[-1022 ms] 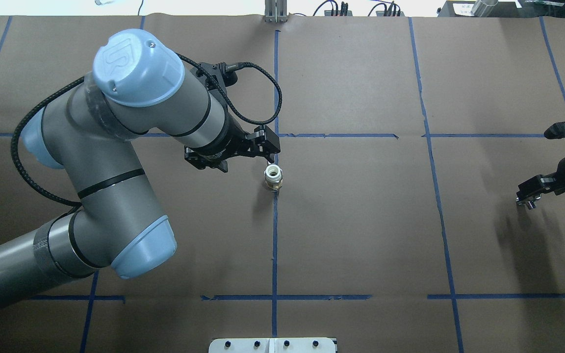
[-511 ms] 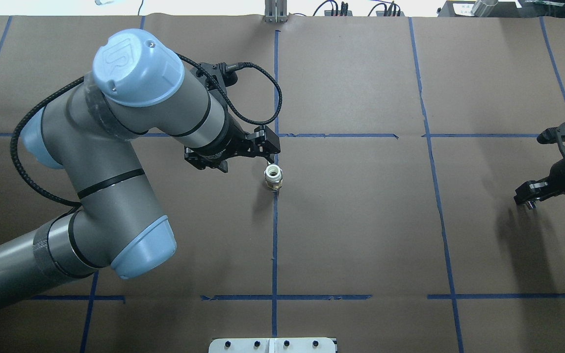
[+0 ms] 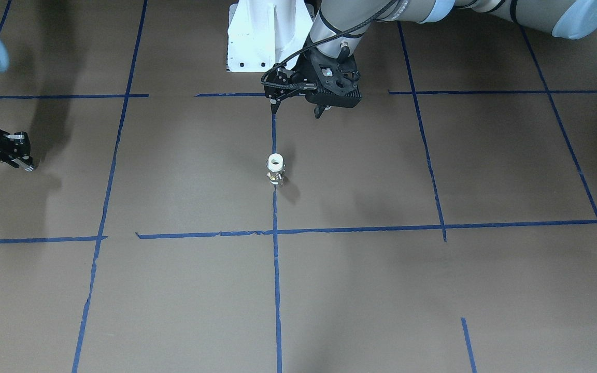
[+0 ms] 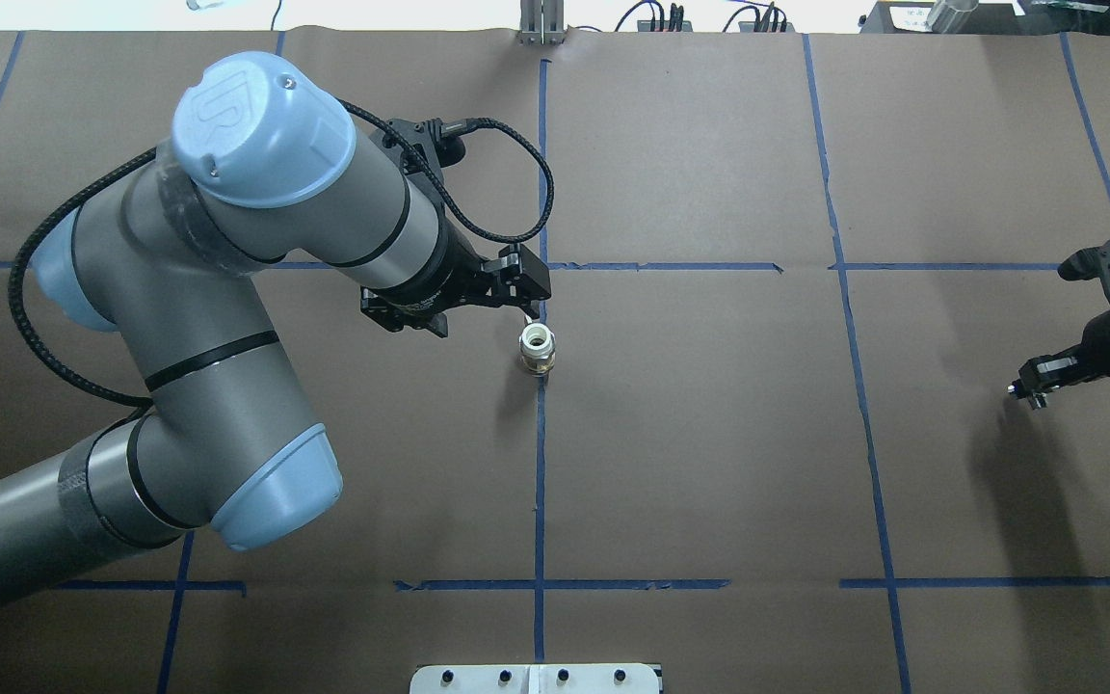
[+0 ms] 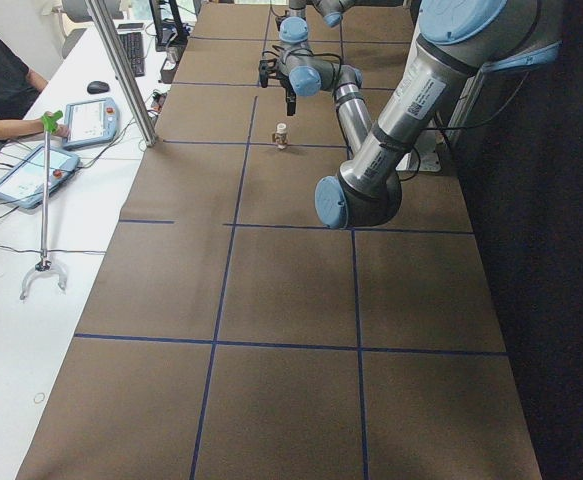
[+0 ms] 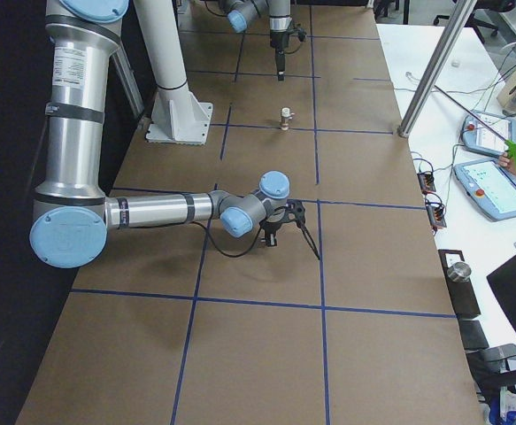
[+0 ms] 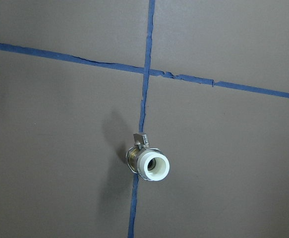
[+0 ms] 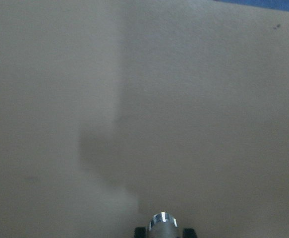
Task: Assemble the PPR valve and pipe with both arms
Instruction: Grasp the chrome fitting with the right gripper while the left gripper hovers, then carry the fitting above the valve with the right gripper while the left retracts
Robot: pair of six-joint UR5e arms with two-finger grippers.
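Standing upright on one white end, the stubby white-plastic-and-brass PPR valve [image 4: 537, 349] rests on the brown paper-covered bench [image 4: 709, 463], on a blue tape line [image 4: 540, 482], just below the black two-finger left end effector [image 3: 297, 108]. That end effector hangs over it with its fingers spread and nothing between them. The black right end effector [image 4: 1035, 388] is well apart from the valve, clamped on the short shiny silver metal pipe [image 8: 164, 221], whose round end pokes out past its fingertips. The valve looks rigid and fairly light, with some heft from the brass. On so narrow a foot it would probably tip if nudged from one side. Its smooth plastic collars may slide under the pads, so the surest hold is likely across the brass middle or the upper collar, clear of the small side stem [image 7: 140, 140] and leaving the open top end free. The polished pipe is likely to twist in a light grip.
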